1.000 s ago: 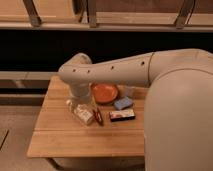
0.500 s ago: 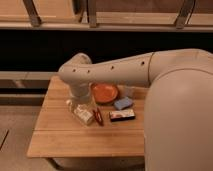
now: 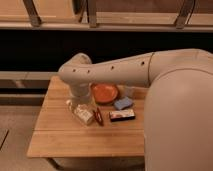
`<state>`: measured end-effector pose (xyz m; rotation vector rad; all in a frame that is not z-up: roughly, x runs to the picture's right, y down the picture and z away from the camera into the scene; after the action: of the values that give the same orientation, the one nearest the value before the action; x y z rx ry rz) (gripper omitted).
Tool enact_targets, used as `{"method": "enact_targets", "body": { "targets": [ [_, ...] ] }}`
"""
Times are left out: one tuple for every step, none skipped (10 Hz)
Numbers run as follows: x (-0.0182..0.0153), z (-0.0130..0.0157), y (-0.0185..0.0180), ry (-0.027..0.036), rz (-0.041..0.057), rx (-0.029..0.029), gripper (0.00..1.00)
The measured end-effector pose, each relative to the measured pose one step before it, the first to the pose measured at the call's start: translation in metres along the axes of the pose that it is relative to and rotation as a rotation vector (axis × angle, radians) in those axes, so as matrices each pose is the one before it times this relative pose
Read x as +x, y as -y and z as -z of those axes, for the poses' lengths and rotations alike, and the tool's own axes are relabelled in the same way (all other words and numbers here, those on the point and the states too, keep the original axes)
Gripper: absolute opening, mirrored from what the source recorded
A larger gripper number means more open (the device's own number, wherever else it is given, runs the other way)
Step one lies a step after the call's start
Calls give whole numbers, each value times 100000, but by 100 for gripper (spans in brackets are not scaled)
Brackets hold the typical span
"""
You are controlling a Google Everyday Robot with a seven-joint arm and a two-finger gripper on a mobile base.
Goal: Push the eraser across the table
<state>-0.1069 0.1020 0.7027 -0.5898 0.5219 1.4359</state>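
The gripper (image 3: 82, 114) sits well above the left-centre part of the surface (image 3: 75, 141), at the end of the arm (image 3: 110, 72), which reaches in from the right and bends down behind it. You cannot tell from this view whether the gripper is released or clenched. Nothing can be confirmed as held in it.

Locate the eraser (image 3: 122, 115). It lies flat on the surface to the right of the gripper in the camera view, at about the same depth and clearly apart from it. Its long axis runs roughly left to right, with the right end tilted slightly toward the far edge. The short end therefore faces the gripper.

Note the neighbouring items:
- A slim red stick (image 3: 99, 116) lies between the gripper and the eraser, close beside the gripper and at an angle to the eraser.
- A blue pad (image 3: 123, 103) lies just behind the eraser, on the far side.
- An orange bowl (image 3: 105, 92) stands further back, near the arm.

Judgement: the push has not yet begun, since the gripper is not touching the eraser. A straight sideways sweep from the present position would likely pass over the red stick. Plan to bring the gripper past the stick, then set it against a long side of the eraser. Pushing toward the near edge would keep the eraser off the blue pad.
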Motion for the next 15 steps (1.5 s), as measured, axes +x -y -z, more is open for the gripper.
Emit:
{"method": "enact_targets", "body": {
  "targets": [
    [0, -3, -1, -6, 5, 0, 35],
    [-1, 0, 2, 1, -7, -2, 28],
    [6, -59, -1, -75, 118, 176, 17],
    [-99, 110, 75, 461, 159, 378, 9],
    [-720, 488, 548, 2904, 336, 1230, 1],
    [-1228, 697, 1255, 4628, -521, 738, 0],
    [-1078, 596, 1074, 4205, 21, -473, 0],
    [-1658, 823, 1679, 6540, 307, -2131, 0],
    [-1338, 566, 1481, 5385, 1024, -2949, 0],
    [-680, 236, 930, 2741, 329, -2550, 0],
    [-595, 249, 994, 2618, 173, -2219, 0],
    [-155, 105, 159, 740, 17, -1192, 0],
    [17, -17, -210, -96, 209, -205, 0],
    [34, -13, -236, -94, 442, -65, 0],
    [147, -222, 417, -514, -739, 730, 0]
  ]
}}
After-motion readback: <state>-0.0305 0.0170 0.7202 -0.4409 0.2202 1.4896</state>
